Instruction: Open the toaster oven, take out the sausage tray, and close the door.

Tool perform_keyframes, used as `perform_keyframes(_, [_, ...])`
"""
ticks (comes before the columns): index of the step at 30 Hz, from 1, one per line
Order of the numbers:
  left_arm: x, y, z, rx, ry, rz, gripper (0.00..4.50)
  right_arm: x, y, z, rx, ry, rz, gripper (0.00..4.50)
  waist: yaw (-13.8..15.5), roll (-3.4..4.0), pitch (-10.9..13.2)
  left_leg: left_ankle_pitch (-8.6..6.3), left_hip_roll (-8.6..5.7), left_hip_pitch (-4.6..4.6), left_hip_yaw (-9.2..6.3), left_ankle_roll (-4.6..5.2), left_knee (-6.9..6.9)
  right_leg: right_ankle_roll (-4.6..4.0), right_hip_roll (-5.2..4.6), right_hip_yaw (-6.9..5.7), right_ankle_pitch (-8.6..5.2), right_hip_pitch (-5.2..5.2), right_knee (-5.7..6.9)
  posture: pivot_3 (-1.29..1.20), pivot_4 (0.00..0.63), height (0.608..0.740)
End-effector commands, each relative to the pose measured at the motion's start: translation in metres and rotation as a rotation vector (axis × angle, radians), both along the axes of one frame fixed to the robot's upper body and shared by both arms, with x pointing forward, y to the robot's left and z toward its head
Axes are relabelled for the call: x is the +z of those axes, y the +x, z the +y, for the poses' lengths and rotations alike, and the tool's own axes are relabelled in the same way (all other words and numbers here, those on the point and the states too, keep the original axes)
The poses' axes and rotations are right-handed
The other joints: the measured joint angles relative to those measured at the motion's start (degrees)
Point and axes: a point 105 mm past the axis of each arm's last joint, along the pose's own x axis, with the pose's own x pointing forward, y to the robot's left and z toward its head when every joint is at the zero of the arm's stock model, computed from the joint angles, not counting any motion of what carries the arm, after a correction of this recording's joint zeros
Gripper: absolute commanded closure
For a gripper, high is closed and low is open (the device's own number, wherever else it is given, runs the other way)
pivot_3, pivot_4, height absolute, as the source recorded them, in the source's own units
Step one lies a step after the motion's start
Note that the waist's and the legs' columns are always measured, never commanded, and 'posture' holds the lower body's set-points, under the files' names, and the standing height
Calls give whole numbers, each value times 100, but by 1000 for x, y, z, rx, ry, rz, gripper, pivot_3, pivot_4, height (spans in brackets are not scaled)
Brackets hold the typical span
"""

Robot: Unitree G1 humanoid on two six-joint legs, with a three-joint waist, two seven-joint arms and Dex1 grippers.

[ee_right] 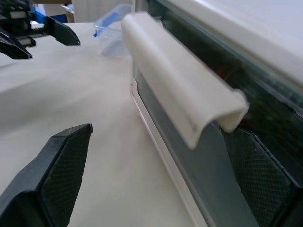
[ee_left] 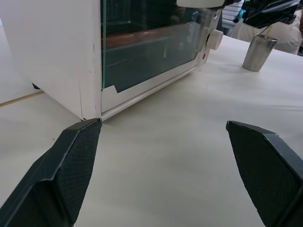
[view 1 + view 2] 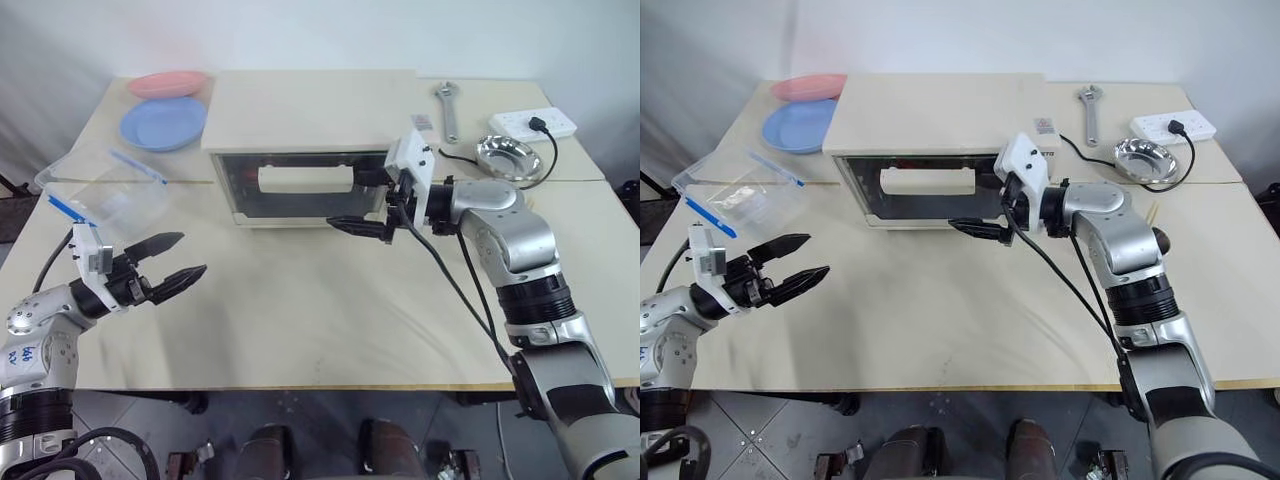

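Oven (image 3: 300, 125) sits at the back middle of the table (image 3: 300, 320), its glass door (image 3: 300, 185) shut and facing the robot. The cream bar handle (image 3: 305, 180) runs side to side across the upper part of the glass — that long axis is what the coming grasp has to square up to. Through the pane something reddish shows in the wrist views, but the tray cannot be made out clearly; it is presumably still inside.

The right gripper (image 3: 372, 208) is far the nearer. It hangs just in front of the door's right end, pointing across toward the robot's left, fingers spread wide and holding nothing. In its wrist view the handle (image 1: 180, 94) lies between the two pads, one finger (image 1: 52, 175) out over the table and the other close against the glass below the bar; whether that finger touches the glass I cannot tell. As I judge it, the handle lies just ahead and slightly above the fingers, so the gripper needs only to slide on along the bar before closing.

The left gripper (image 3: 168, 262) waits well apart, low over the table's near left, also wide open and empty, aimed toward the oven's left front corner (image 2: 92, 113).
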Motion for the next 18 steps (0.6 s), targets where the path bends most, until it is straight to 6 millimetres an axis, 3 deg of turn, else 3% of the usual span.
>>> perform_keyframes(1, [11,-3,3,22,6,-63,22,13,-27,13,149,-8,-62,0,-13,0,0,0,0,0,3,0,-1,0,0,1,0,-1,-1,0,150,740])
perform_keyframes(5, [15,0,4,32,0,-73,22,7,-38,13,188,-35,-42,0,-40,0,0,-2,2,0,7,-3,-4,0,1,1,0,-5,-1,0,150,740])
perform_keyframes(8, [22,3,8,47,-9,-81,22,-14,-57,9,255,-110,-7,0,-3,0,0,-4,3,0,8,-4,-5,0,1,0,0,-7,-3,0,150,740])
perform_keyframes(12, [29,9,12,55,0,-69,22,-35,-63,6,248,-144,17,0,-28,-3,-1,-23,2,4,24,0,2,0,-1,-4,0,-7,-5,0,150,740])
perform_keyframes(16, [40,13,12,13,-6,-70,22,-41,-65,6,240,-139,34,0,-66,-3,-1,-24,9,10,36,1,11,0,0,-3,0,-6,0,0,150,740])
perform_keyframes(18, [53,11,9,-68,-39,-90,420,-45,-66,8,230,-136,37,0,-64,-3,-1,-24,10,11,39,1,17,0,0,-2,0,-6,5,0,150,740])
